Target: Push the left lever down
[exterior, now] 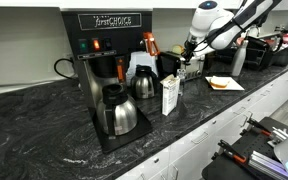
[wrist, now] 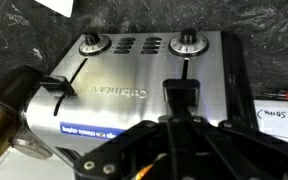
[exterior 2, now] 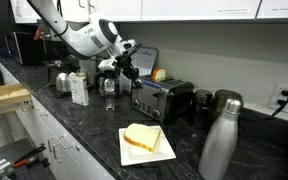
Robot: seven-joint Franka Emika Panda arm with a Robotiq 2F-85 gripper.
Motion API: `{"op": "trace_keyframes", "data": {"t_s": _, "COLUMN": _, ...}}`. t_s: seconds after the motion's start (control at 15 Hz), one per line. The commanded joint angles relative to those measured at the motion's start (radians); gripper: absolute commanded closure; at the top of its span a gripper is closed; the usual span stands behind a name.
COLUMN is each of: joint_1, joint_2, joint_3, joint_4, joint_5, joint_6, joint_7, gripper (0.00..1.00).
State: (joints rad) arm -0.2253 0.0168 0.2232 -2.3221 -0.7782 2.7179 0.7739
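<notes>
the claw (wrist: pixel 180 128) appears closed, its tips drawn together with nothing held between them. in the wrist view it hangs in front of the toaster (wrist: pixel 134 85), roughly in line with the left lever and not touching it. the right lever lies well off to the side, at the top of its slot and level with its twin, so it does not look pressed yet. two knobs (wrist: pixel 91 45) sit above the levers. in an exterior view the claw (exterior 2: pixel 119 62) hovers near the toaster (exterior 2: pixel 159 98), which stands on the dark stone desk (exterior 2: pixel 79 135) with a plate of bread (exterior 2: pixel 144 140) in front and a steel bottle (exterior 2: pixel 217 140) beside it.

the step in hand looks like the approach. the next move probably calls for a straight push down on the left lever along its slot, kept centred so the tips do not slide off the small tab.
</notes>
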Motion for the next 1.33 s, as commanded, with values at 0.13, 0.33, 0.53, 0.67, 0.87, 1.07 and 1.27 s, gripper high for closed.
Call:
{"op": "trace_keyframes", "data": {"t_s": 0.13, "joint_1": 0.002, "joint_2": 0.046, "joint_3": -0.001, "joint_4": 0.030, "joint_5": -0.030, "joint_6": 0.001, "joint_7": 0.023, "gripper": 1.00}}
{"op": "trace_keyframes", "data": {"t_s": 0.33, "joint_1": 0.003, "joint_2": 0.051, "joint_3": 0.000, "joint_4": 0.029, "joint_5": -0.029, "joint_6": 0.002, "joint_7": 0.023, "gripper": 1.00}}
{"op": "trace_keyframes", "data": {"t_s": 0.53, "joint_1": 0.000, "joint_2": 0.063, "joint_3": -0.005, "joint_4": 0.026, "joint_5": -0.037, "joint_6": 0.007, "joint_7": 0.036, "gripper": 1.00}}
{"op": "trace_keyframes", "data": {"t_s": 0.67, "joint_1": -0.002, "joint_2": 0.079, "joint_3": -0.009, "joint_4": 0.026, "joint_5": -0.040, "joint_6": 0.019, "joint_7": 0.047, "gripper": 1.00}}
{"op": "trace_keyframes", "data": {"t_s": 0.87, "joint_1": -0.006, "joint_2": 0.104, "joint_3": -0.018, "joint_4": 0.028, "joint_5": -0.047, "joint_6": 0.038, "joint_7": 0.074, "gripper": 1.00}}
{"op": "trace_keyframes", "data": {"t_s": 1.07, "joint_1": -0.010, "joint_2": 0.120, "joint_3": -0.032, "joint_4": 0.032, "joint_5": -0.063, "joint_6": 0.064, "joint_7": 0.106, "gripper": 1.00}}
{"op": "trace_keyframes", "data": {"t_s": 1.27, "joint_1": -0.015, "joint_2": 0.130, "joint_3": -0.047, "joint_4": 0.033, "joint_5": -0.091, "joint_6": 0.100, "joint_7": 0.148, "gripper": 1.00}}
